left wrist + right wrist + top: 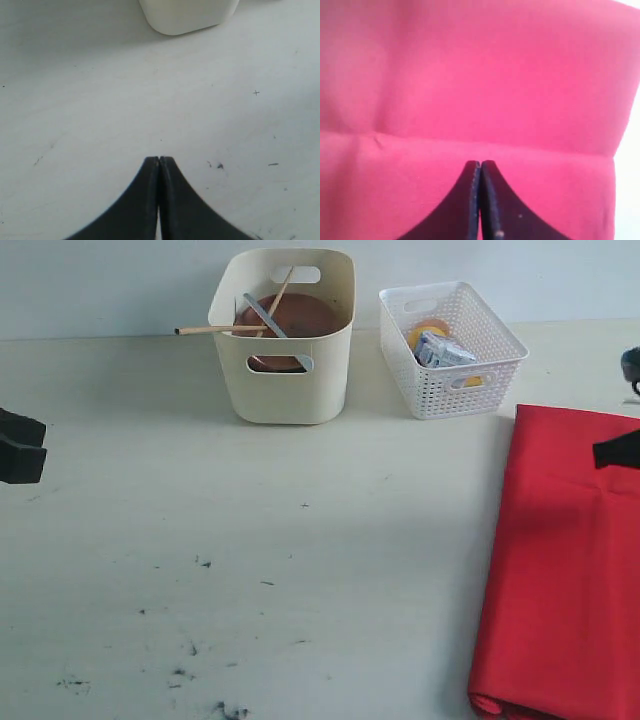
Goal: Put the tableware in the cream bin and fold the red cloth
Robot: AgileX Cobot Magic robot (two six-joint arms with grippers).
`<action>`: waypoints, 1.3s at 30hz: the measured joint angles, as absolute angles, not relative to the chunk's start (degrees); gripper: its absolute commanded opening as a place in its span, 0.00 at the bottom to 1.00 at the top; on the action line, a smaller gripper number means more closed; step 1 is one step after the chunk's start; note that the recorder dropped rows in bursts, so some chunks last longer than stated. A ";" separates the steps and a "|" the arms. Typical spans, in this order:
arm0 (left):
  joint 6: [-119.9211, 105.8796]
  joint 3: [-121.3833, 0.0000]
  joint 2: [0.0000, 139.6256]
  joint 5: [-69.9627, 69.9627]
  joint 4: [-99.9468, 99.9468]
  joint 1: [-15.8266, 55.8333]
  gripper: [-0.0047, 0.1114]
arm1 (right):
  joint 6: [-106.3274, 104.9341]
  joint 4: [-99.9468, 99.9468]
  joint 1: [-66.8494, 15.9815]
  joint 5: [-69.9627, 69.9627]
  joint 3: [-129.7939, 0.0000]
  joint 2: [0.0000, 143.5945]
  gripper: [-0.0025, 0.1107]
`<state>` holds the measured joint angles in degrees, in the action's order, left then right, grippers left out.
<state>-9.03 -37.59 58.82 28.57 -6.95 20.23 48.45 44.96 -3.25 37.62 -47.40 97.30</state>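
Note:
The cream bin (285, 380) stands at the back of the table and holds the round brown plate (295, 318), the silver table knife (264, 314) and the wooden chopsticks (222, 330), which poke out over its left rim. Spoon, cup and bowl are hidden. The red cloth (565, 560) lies folded into a long strip along the right side, also filling the right wrist view (480, 90). My left gripper (159, 160) is shut and empty above bare table at the far left (20, 445). Hovering over the cloth, my right gripper (480, 164) is shut with nothing in it (618, 450).
A white lattice basket (450, 350) with a milk carton (440, 350) and yellow food stands right of the bin. The pale table (250, 570) has dark scuff marks near its front. The bin's rounded base (187, 17) shows in the left wrist view.

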 measured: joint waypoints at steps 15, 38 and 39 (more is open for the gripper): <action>-9.03 -37.59 58.82 28.57 -6.95 20.23 0.06 | 50.57 43.48 -1.42 23.96 -47.44 108.01 0.02; -5.73 -37.59 58.82 28.57 -6.95 20.23 0.06 | 43.16 29.90 13.38 35.90 -81.54 122.04 0.02; -5.73 -37.59 58.82 28.57 -6.95 20.23 0.06 | 41.44 27.82 14.13 36.05 -81.16 122.60 0.02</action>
<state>-5.73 -37.59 58.82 28.57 -6.95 20.23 41.44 27.82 14.13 36.05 -81.16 122.60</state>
